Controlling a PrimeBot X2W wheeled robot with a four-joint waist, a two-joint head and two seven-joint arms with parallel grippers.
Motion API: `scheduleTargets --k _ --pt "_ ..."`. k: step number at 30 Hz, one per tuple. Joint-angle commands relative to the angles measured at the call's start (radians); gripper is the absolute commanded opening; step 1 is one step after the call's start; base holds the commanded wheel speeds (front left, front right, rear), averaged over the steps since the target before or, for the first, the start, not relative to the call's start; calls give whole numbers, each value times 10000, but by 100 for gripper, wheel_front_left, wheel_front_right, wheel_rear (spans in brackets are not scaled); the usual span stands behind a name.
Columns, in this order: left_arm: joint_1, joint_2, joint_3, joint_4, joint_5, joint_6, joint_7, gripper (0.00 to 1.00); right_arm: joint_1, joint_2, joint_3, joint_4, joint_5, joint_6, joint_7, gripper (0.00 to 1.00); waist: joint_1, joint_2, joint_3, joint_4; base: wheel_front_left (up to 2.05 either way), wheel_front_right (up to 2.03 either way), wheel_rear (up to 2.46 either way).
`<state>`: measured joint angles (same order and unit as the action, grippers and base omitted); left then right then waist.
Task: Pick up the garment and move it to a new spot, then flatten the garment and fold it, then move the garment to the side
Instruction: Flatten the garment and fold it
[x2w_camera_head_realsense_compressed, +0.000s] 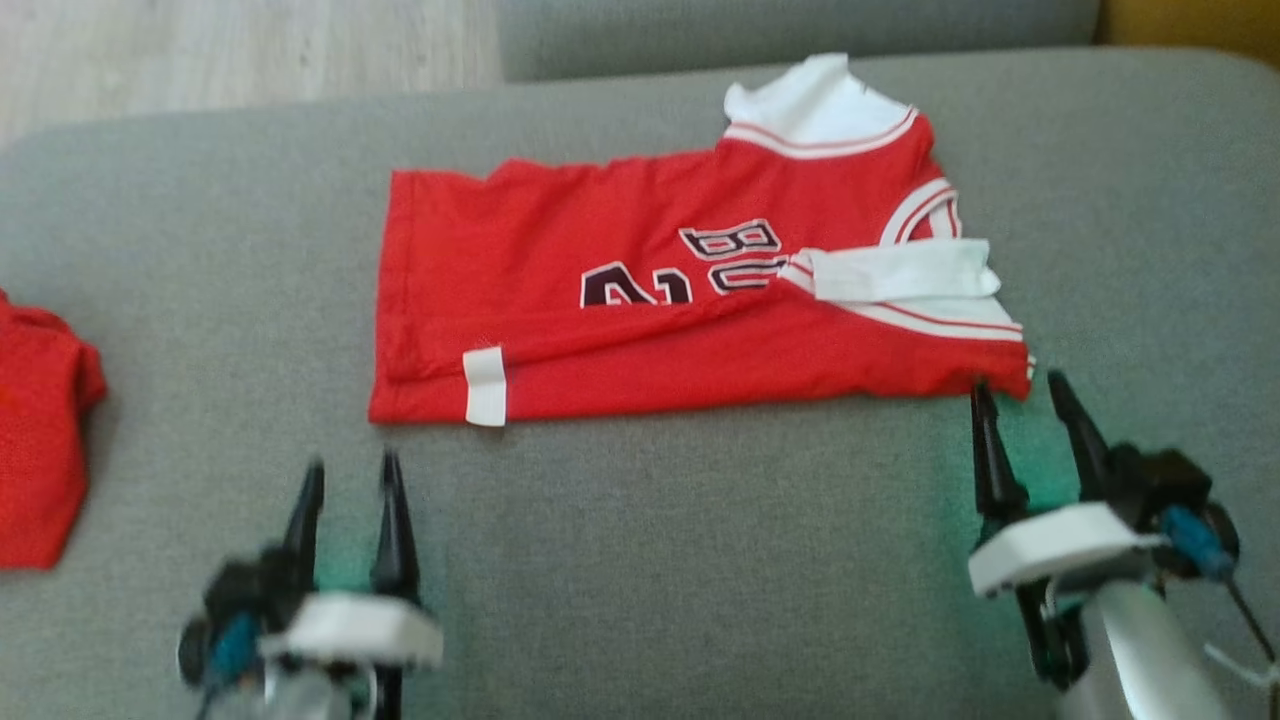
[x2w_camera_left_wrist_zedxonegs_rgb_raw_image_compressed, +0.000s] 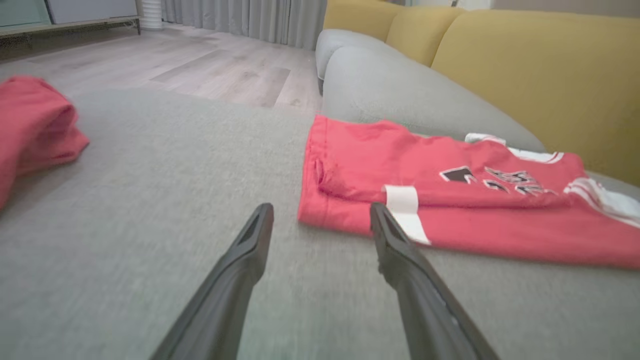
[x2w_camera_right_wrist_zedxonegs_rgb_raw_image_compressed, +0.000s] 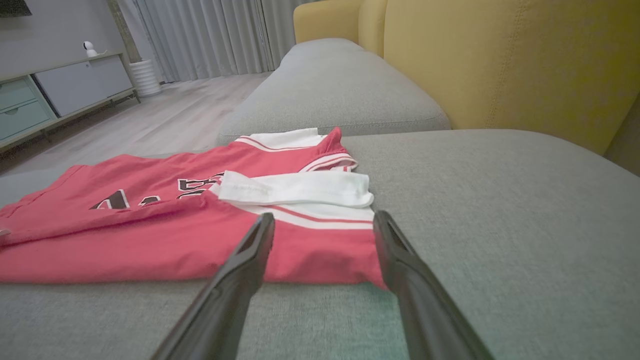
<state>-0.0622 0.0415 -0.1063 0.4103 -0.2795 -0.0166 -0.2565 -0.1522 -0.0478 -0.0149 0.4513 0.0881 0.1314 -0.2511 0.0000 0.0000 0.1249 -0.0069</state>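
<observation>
jersey (x2w_camera_head_realsense_compressed: 650, 300): red, half folded, lying flat mid-cushion, with the white collar end right and the hem left.
left claw (x2w_camera_head_realsense_compressed: 352, 465): jaws spread wide, gripping nothing, hovering just near of the jersey's left hem corner and clear of the cloth.
right claw (x2w_camera_head_realsense_compressed: 1020, 386): wide apart too, nothing in it, tips right at the near right corner; contact, can't tell.
cushion (x2w_camera_head_realsense_compressed: 700, 560): grey, carrying the jersey.
red bundle (x2w_camera_head_realsense_compressed: 40, 440): crumpled at the left edge, well apart.
</observation>
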Motion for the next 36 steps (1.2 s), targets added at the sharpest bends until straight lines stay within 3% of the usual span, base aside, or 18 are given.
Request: scheduleTargets --k 1,9,16,17,18,20,27,28,29,36 --pt "-1041 87 251 7 -192 -156 -53 100 -674 -25 273 -288 48 -7 -106 100 0 0 539 -60 0 0 0" --pt "-2806 87 620 1830 -108 -354 -53 100 -1538 -25 330 -249 140 -7 -106 100 0 0 1602 -401 0 0 0" --pt "-3226 87 589 3135 -194 -544 -53 100 -1833 -24 -116 132 158 -7 -106 100 0 0 1867 -557 0 0 0" --pt "-3259 87 506 3289 -212 -591 -53 82 -1869 -24 -190 252 156 -7 -106 100 0 0 1883 -559 0 0 0" --pt "-3304 87 439 3395 -238 -634 -53 47 -1911 -24 -256 401 107 -7 -106 100 0 0 1902 -553 0 0 0" --pt "-3389 87 256 3593 -279 -733 -53 0 -2028 -24 -386 792 22 -7 -106 100 0 0 1935 -524 0 0 0" --pt "-3615 87 -112 3738 -486 -872 -53 0 -2620 -24 -412 2235 211 -7 272 100 0 0 2052 -365 0 0 0" --pt "-3624 87 -140 3721 -512 -879 -53 0 -2687 -24 -369 2435 365 -7 348 53 0 0 2064 -340 0 0 0" --pt "-3630 87 -166 3685 -545 -888 -53 0 -2745 -24 -301 2615 483 -7 409 0 0 0 2075 -316 0 0 0" --pt "-3545 87 9 2675 -717 -946 -53 0 -3102 -24 -40 3022 1700 -7 124 0 0 0 1831 -206 0 0 0"
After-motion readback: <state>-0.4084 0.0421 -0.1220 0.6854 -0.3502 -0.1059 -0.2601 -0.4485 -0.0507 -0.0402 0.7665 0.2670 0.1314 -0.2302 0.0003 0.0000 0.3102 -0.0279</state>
